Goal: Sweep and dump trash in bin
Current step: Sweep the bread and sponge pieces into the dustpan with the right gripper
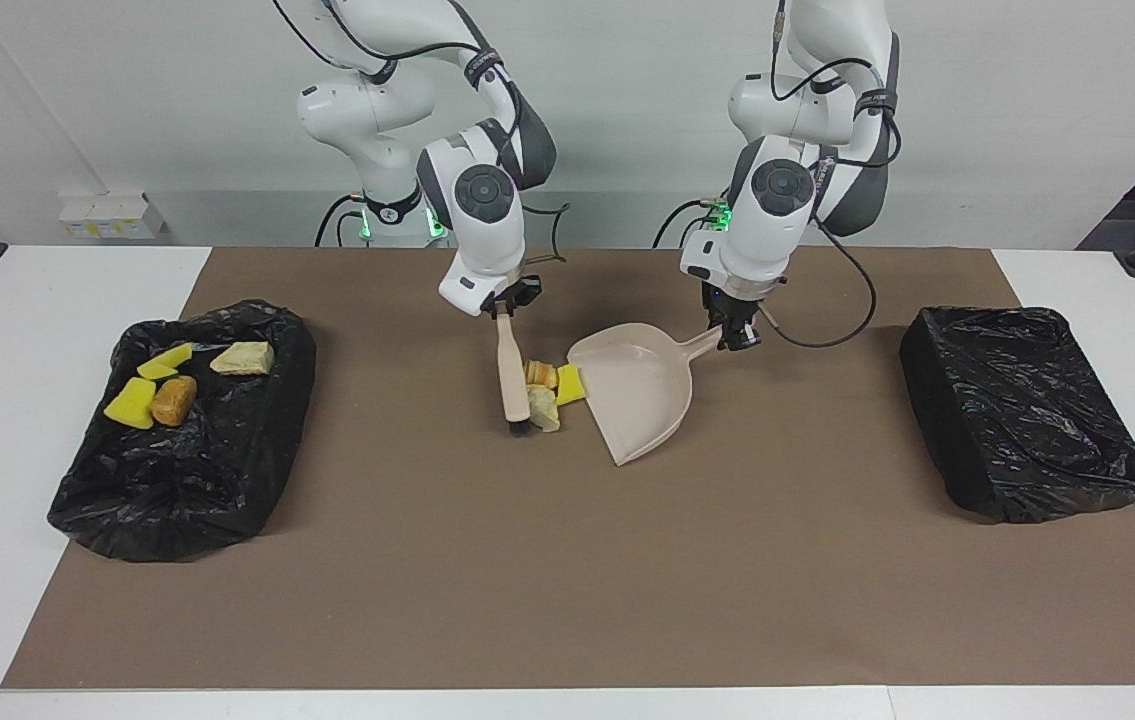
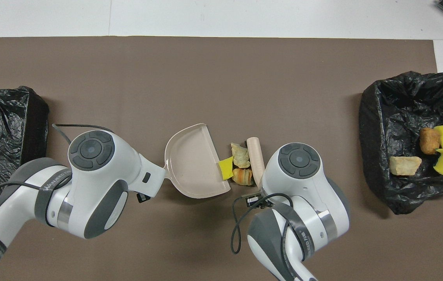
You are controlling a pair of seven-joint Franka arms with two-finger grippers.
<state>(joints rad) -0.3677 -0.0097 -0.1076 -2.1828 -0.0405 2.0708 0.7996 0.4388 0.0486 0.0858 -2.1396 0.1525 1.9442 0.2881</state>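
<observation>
Three bits of trash lie on the brown mat between brush and dustpan: a yellow sponge chunk (image 1: 570,383) (image 2: 226,168) and two tan bread-like lumps (image 1: 545,410) (image 2: 241,155). My right gripper (image 1: 505,310) is shut on the handle of the beige brush (image 1: 512,375) (image 2: 255,158), whose bristles rest on the mat against the lumps. My left gripper (image 1: 735,335) is shut on the handle of the beige dustpan (image 1: 632,390) (image 2: 194,162). The pan's open lip touches the yellow chunk. The black-lined bin (image 1: 177,480) (image 2: 401,97) at the right arm's end holds several more trash bits (image 1: 173,400).
A second black-lined bin (image 1: 1017,420) (image 2: 2,128) sits at the left arm's end with nothing visible in it. The brown mat (image 1: 567,580) covers most of the white table. In the overhead view both wrists hide their fingers.
</observation>
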